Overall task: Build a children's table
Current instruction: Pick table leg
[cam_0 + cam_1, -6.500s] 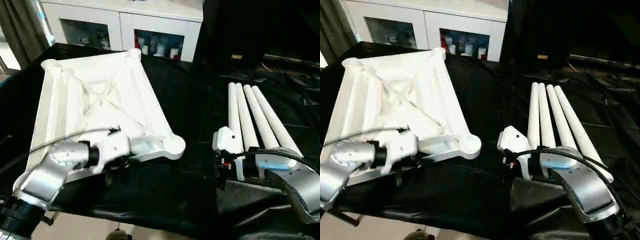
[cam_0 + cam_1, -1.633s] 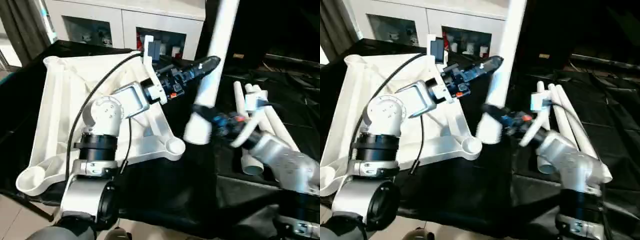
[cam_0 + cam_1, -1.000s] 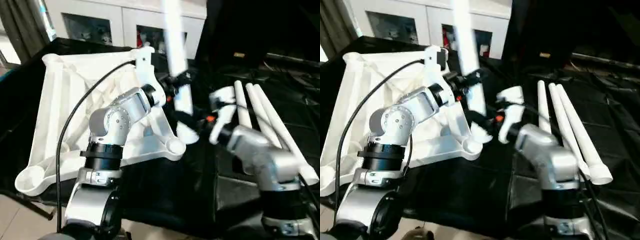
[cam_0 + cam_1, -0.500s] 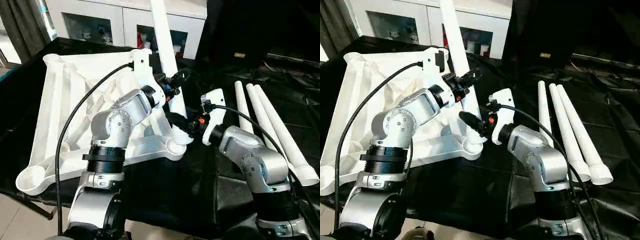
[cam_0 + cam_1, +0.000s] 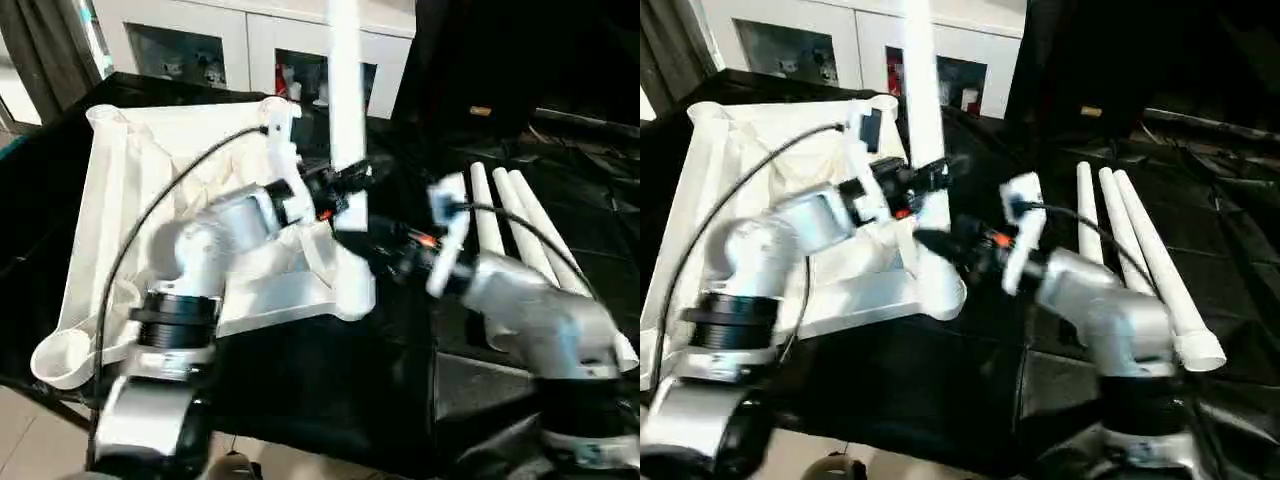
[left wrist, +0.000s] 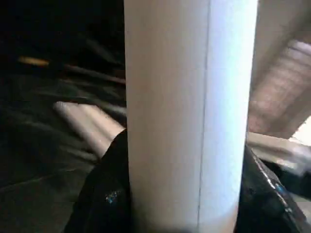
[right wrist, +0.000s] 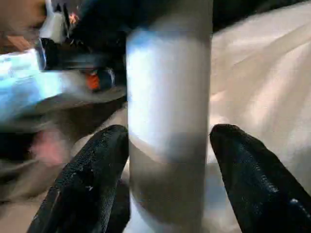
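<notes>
The white ribbed tabletop (image 5: 120, 200) lies underside up on the black-draped table. One white leg (image 5: 346, 90) stands nearly upright, its lower end at the tabletop's near right corner socket (image 5: 355, 290). My left gripper (image 5: 345, 185) is shut on the leg partway up; in the left wrist view its black fingers (image 6: 104, 194) press the tube (image 6: 189, 97) from both sides. My right gripper (image 5: 378, 240) grips the same leg lower down, and its fingers (image 7: 92, 179) flank the tube (image 7: 167, 97). Three more legs (image 5: 520, 230) lie side by side to the right.
A white cabinet with glass doors (image 5: 250, 40) stands behind the table. The black cloth (image 5: 330, 370) covers the table to its near edge. A cable (image 5: 150, 240) loops from my left arm over the tabletop.
The leg has swung from leaning left to nearly upright over the near right corner socket. Both arms moved with it, still holding it.
</notes>
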